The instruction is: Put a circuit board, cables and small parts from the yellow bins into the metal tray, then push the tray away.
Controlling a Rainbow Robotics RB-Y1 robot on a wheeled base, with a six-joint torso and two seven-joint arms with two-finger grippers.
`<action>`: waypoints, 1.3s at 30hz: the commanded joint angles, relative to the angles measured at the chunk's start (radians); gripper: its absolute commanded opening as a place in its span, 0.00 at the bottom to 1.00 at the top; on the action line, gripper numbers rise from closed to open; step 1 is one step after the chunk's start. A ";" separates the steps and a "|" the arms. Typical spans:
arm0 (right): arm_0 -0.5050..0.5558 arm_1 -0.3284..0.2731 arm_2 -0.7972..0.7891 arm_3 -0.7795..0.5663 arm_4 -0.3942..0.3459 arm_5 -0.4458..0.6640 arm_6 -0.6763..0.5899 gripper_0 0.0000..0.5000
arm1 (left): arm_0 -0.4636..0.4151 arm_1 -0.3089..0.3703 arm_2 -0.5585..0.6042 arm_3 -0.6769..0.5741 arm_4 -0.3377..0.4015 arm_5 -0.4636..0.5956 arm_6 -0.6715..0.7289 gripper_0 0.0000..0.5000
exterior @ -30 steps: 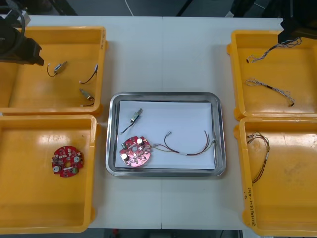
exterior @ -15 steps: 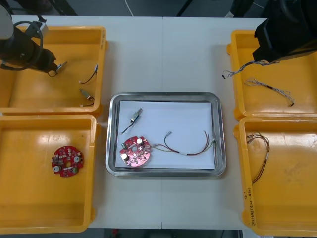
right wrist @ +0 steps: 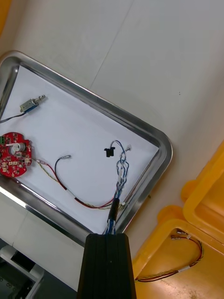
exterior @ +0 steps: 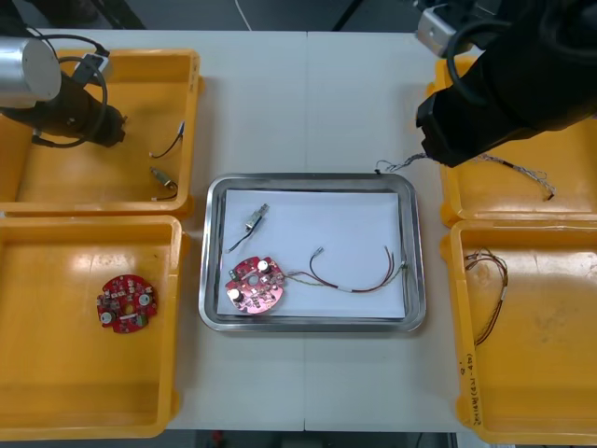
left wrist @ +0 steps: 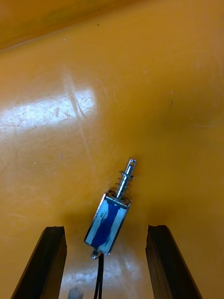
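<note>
Right jaws: clamped on your twisted blue and white cable (right wrist: 120,180), over the far right corner of the metal tray (exterior: 308,179).
Left jaws: apart, astride a small metal part (left wrist: 109,219) in the far left yellow bin (exterior: 93,179).

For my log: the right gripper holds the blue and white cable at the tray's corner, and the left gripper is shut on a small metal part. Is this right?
Not quite: the left gripper is open. The left wrist view shows its fingers apart, the small metal part lying untouched between them. The rest holds.
</note>
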 commanded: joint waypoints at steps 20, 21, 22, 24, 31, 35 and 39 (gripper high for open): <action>-0.099 0.144 0.258 0.008 0.184 0.003 0.110 0.00 | -0.050 -0.030 -0.018 0.047 -0.013 -0.068 -0.155 0.00; -0.101 0.158 0.262 0.020 0.190 0.003 0.115 0.00 | -0.050 -0.030 -0.018 0.047 -0.012 -0.066 -0.155 0.00; -0.099 0.168 0.265 0.029 0.201 0.003 0.119 0.00 | -0.050 -0.028 -0.018 0.047 -0.010 -0.066 -0.155 0.00; -0.101 0.185 0.276 0.043 0.219 0.003 0.130 0.00 | -0.050 -0.024 -0.018 0.047 -0.008 -0.063 -0.155 0.00; -0.121 0.199 0.382 0.085 0.327 0.003 0.288 0.00 | -0.050 0.003 -0.018 0.045 0.008 -0.045 -0.150 0.00; -0.121 0.208 0.393 0.143 0.331 -0.021 0.418 0.00 | -0.050 0.026 0.015 0.041 0.015 0.004 -0.140 0.00; -0.121 0.218 0.397 0.171 0.331 -0.070 0.506 0.00 | -0.050 0.049 0.035 0.018 0.015 0.064 -0.131 0.00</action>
